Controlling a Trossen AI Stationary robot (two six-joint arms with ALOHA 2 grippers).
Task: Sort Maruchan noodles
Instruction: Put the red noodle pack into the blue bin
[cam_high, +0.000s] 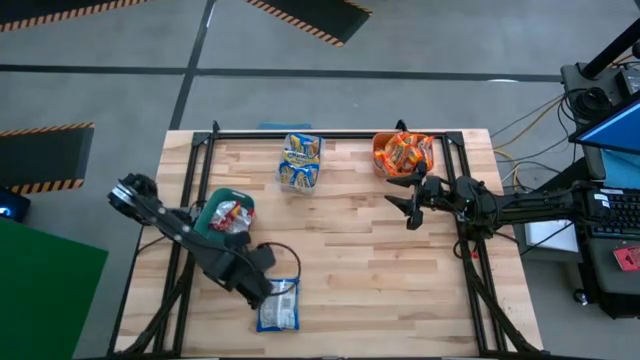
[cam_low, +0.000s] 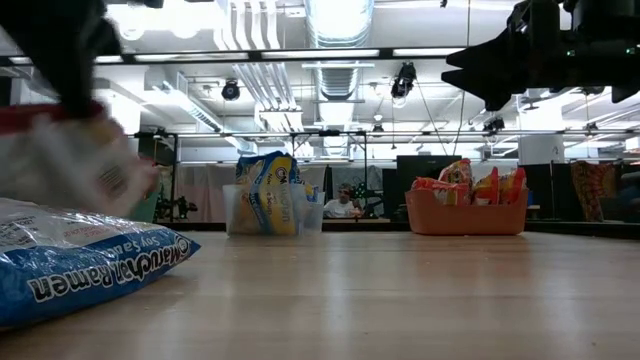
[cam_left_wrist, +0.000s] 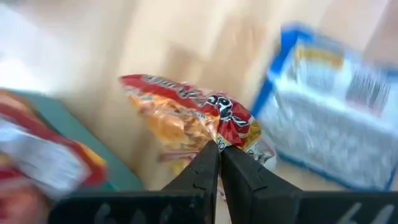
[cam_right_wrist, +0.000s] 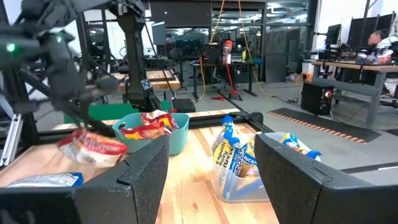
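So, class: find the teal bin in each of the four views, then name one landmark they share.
High view: teal bin at the table's left, beside the left arm.
Low view: not clearly visible; far left is blurred.
Left wrist view: its teal edge at lower left.
Right wrist view: left of centre, holding red packets.
Shared landmark: the blue ramen packet.

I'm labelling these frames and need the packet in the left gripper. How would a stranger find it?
On the wooden table, find the teal bin at its left. Beside it, the left gripper pinches a crinkled red-and-orange plastic packet, lifted, unlike the flat blue packet nearby.
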